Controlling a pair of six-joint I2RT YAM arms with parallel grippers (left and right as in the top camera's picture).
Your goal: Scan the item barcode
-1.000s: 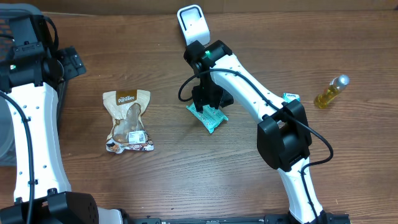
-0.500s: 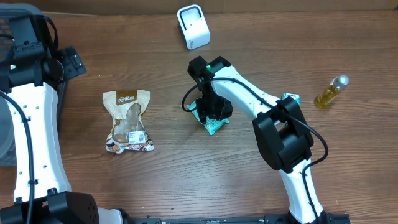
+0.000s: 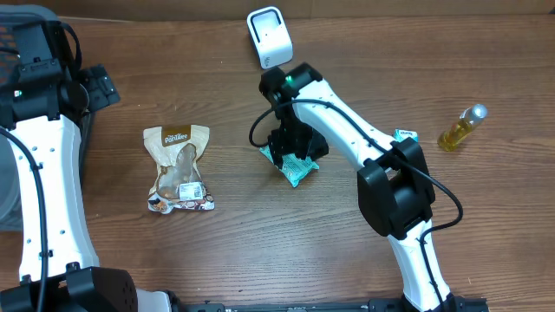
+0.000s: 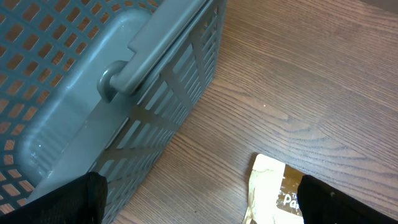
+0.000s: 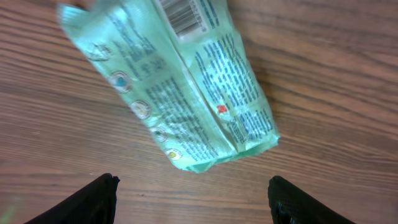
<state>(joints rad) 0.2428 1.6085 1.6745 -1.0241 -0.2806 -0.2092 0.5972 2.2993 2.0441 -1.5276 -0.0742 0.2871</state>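
Note:
A teal packet (image 3: 297, 166) lies flat on the wooden table, its barcode (image 5: 184, 14) facing up at one end. My right gripper (image 3: 293, 142) hovers just above it, open. In the right wrist view the packet (image 5: 180, 87) lies ahead of the gripper (image 5: 193, 200), with only bare table between the fingers. The white scanner (image 3: 269, 36) stands at the table's back edge. My left gripper (image 4: 199, 199) is open at the far left, between a grey basket (image 4: 93, 81) and a brown pouch (image 4: 273, 190), and holds nothing.
The brown pouch (image 3: 179, 169) lies left of centre. A small yellow bottle (image 3: 461, 127) lies at the far right, and a small teal item (image 3: 405, 134) shows beside the right arm's elbow. The grey basket fills the far left.
The right arm dipped lower over the teal packet, then came back up a little, and its jaws now stand wider. The packet stays on the table. The left arm has not moved.

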